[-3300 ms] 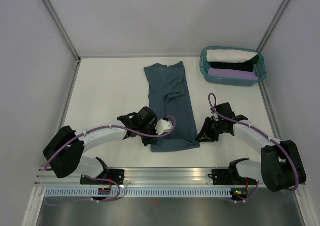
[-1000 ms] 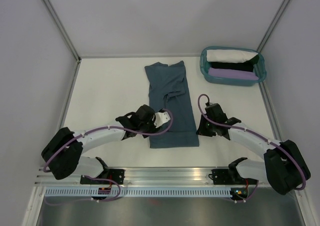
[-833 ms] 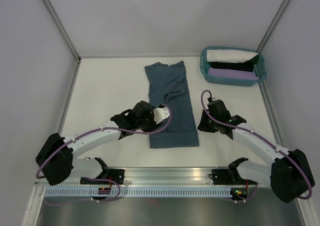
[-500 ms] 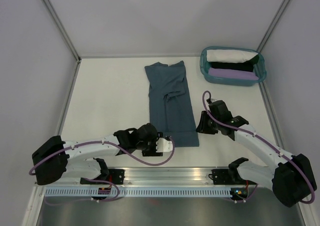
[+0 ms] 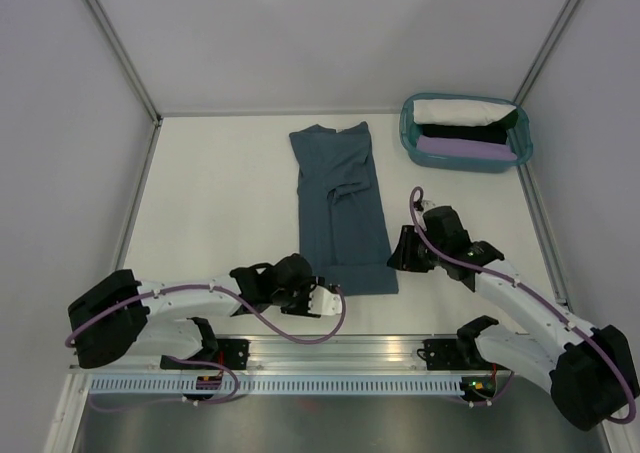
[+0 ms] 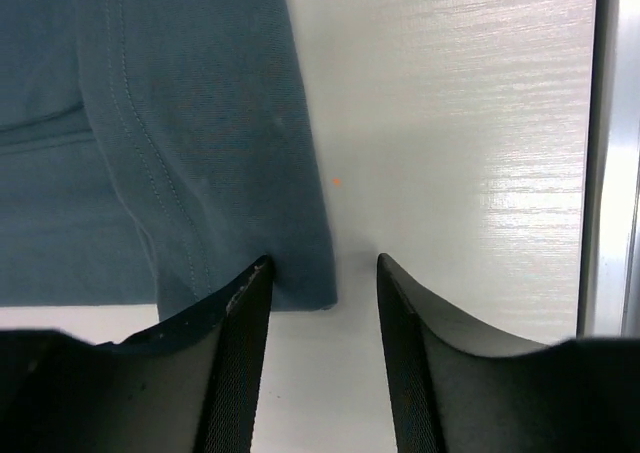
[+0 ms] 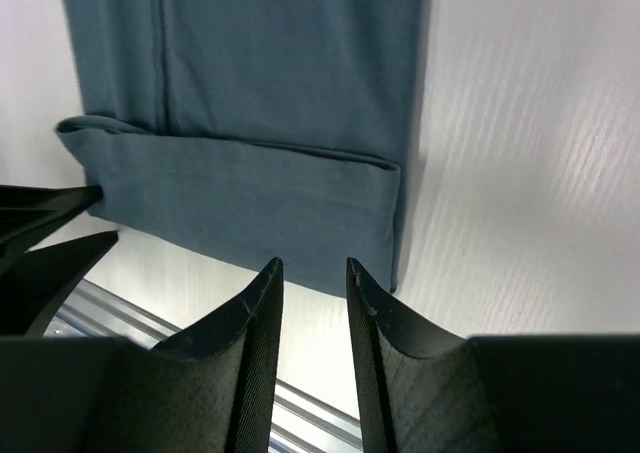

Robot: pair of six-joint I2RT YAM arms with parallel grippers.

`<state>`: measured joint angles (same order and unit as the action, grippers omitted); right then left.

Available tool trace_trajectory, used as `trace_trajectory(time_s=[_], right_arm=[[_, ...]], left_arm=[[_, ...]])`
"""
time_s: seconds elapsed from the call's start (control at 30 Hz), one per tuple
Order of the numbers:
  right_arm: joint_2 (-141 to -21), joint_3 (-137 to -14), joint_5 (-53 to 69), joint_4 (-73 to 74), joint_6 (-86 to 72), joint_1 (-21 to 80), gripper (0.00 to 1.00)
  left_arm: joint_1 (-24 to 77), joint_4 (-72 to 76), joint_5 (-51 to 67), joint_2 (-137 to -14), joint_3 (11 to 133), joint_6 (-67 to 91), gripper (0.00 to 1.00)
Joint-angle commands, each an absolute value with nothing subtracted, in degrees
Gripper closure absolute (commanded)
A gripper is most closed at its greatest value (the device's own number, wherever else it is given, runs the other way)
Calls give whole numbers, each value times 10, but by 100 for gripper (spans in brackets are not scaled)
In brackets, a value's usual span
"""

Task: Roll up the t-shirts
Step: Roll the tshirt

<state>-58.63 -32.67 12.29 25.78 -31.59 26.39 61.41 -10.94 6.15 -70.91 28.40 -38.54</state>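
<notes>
White table [image 5: 220,193]; left tool [image 6: 323,263] ajar astride t-shirt [image 5: 340,203] corner; right tool [image 7: 313,263] ajar, empty.

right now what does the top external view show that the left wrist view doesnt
Only top external: the whole slate-blue t-shirt laid lengthwise, the teal basket at the far right holding a white bundle, a black bundle and a lilac bundle, and the right claw by the shirt's near right corner.
Only left wrist: the hem stitching up close, a tiny orange speck on the table, and a shirt corner lying between the fingers of the open left claw.
Both: the shirt, the white table, the left claw.
</notes>
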Motion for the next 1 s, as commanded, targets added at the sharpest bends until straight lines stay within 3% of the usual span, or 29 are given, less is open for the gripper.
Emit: trace_trajectory(time_s=[0.0,0.1,0.13,0.23,0.33,0.37,0.47,0.53,0.73,0.97], right_arm=[[-541,-335,136,207,-292,263,61],[-506,-338,139,168,-244,263,57],[-498,-340,136,141,-204,264,55],[-470,-342,152,77,-96,263,53],[-463,-334,202,61,18,263,51],[-467,-331,222,75,120,265,51],[-513,-333,308,212,381,279,50],[-533,-329,279,296,468,329,46],[-590,-271,177,262,515,460,43],[-589,-222,145,130,478,483,44]], left_arm=[[613,-76,73,-715,265,-405,50],[613,-79,67,-711,251,-414,69],[613,-82,66,-706,249,-417,80],[613,-89,56,-689,247,-407,97],[602,-112,62,-674,260,-382,98],[588,-131,83,-665,268,-370,98],[560,-144,116,-651,280,-349,98],[549,-146,127,-646,280,-344,98],[523,-149,149,-632,270,-343,98],[519,-148,163,-624,261,-341,98]])
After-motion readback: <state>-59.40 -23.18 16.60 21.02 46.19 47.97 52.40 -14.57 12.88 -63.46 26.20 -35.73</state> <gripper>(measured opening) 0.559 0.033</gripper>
